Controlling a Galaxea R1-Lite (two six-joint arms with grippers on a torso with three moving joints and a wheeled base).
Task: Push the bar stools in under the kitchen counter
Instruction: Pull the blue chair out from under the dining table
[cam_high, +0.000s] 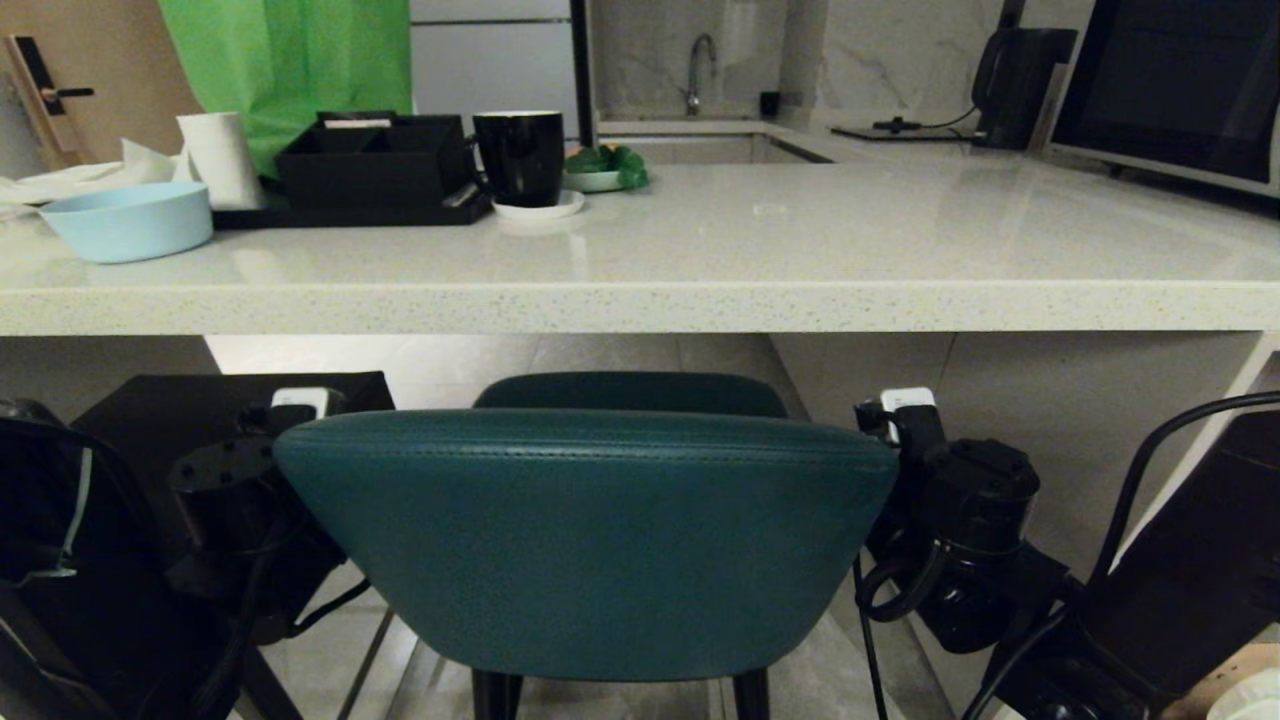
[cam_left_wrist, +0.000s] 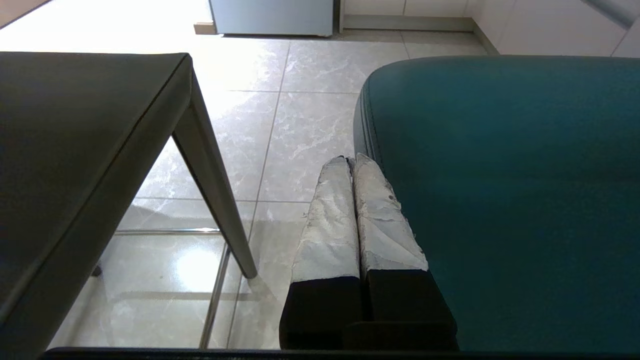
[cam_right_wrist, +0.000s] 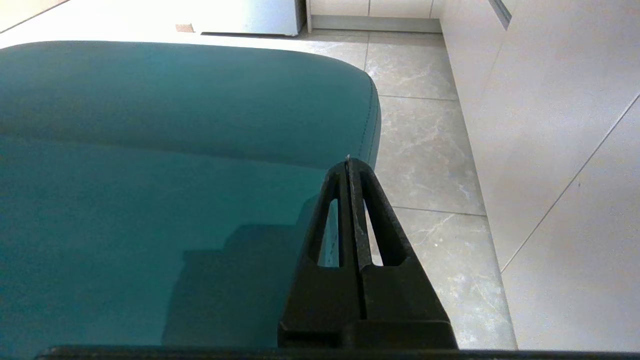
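2 bar stools are in view. The teal stool (cam_high: 585, 540) fills the lower centre of the head view, its rounded back toward the camera and its seat edge showing just below the thick edge of the kitchen counter (cam_high: 640, 305), which runs across the middle of the frame. The dark stool (cam_left_wrist: 75, 145) shows in the left wrist view at the left of the frame, its square seat and 1 slanted leg visible; in the head view it is a black shape at the lower left, mostly hidden behind the left arm.

2 grippers flank the teal back. The left gripper (cam_left_wrist: 352, 162), its 2 pale wrapped fingers pressed together, lies against the left side edge of the teal back. The right gripper (cam_right_wrist: 348, 162), its 2 black fingers also pressed together with nothing between them, lies at the right side edge of the same back; whether its tip touches the leather is hard to tell.

On the counter stand 1 light blue bowl (cam_high: 130, 220), 1 black mug (cam_high: 520, 155) on a white saucer, 1 black organiser tray (cam_high: 370, 160) and 1 white paper roll (cam_high: 222, 155).

The teal stool's legs are cut off at the bottom edge of the head view.
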